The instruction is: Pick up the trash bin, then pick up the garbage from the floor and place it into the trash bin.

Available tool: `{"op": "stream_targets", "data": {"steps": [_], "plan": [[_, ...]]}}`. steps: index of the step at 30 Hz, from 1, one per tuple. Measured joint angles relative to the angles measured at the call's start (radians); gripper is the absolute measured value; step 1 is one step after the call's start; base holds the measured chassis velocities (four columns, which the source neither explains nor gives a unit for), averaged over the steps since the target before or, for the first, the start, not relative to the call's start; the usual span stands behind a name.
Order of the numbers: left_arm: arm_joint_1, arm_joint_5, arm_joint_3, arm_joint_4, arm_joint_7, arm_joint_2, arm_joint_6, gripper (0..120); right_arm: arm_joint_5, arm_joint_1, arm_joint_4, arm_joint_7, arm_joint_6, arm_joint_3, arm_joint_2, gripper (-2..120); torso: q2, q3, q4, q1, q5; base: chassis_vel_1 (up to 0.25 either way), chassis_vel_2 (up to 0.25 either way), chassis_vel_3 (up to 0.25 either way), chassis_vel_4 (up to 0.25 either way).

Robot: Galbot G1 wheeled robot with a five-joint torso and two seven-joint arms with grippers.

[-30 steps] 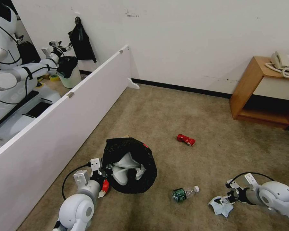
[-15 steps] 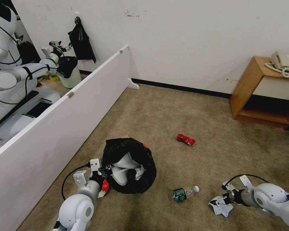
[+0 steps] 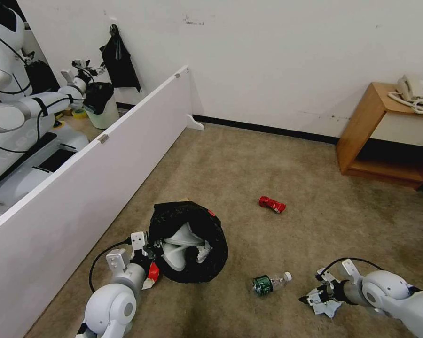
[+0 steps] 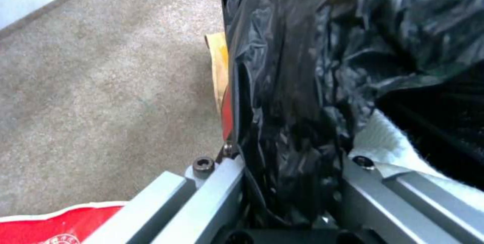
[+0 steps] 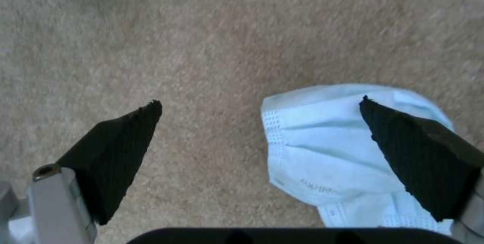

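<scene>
Left gripper (image 3: 150, 251) jaws clamped on the rim of the trash bin (image 3: 189, 241), pinching black liner (image 4: 282, 85); bin tilts mouth-up toward the robot, white slippers (image 3: 181, 246) already inside. Right gripper (image 5: 262, 123) is down at the carpet (image 3: 249, 164), jaws wide open, straddling the light blue cloth (image 5: 332, 153) off-centre: one pad (image 5: 418, 160) sits over the cloth, the other pad (image 5: 116, 149) over bare carpet. The cloth lies toward that one side of the gap, so my read is the jaws need a shift that way before closing. Bottle (image 3: 270, 283) lies between bin and right gripper; red can (image 3: 272, 204) farther out. Right arm is nearer all three.
</scene>
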Motion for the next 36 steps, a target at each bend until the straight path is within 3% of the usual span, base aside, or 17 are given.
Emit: {"op": "stream_targets", "data": {"steps": [23, 36], "plan": [[0.019, 0.016, -0.008, -0.008, -0.003, -0.013, 0.002, 0, -0.027, -0.030, -0.012, -0.004, 0.002, 0.007, 0.044, 100, 0.000, 0.000, 0.0000, 0.000, 0.0001, 0.000, 0.000, 0.000, 0.000], [0.012, 0.023, -0.001, -0.006, -0.005, -0.025, 0.002, 0, -0.051, -0.080, -0.010, -0.018, 0.009, 0.074, -0.001, 100, 0.000, 0.000, 0.0000, 0.000, 0.0001, 0.000, 0.000, 0.000, 0.000]]}}
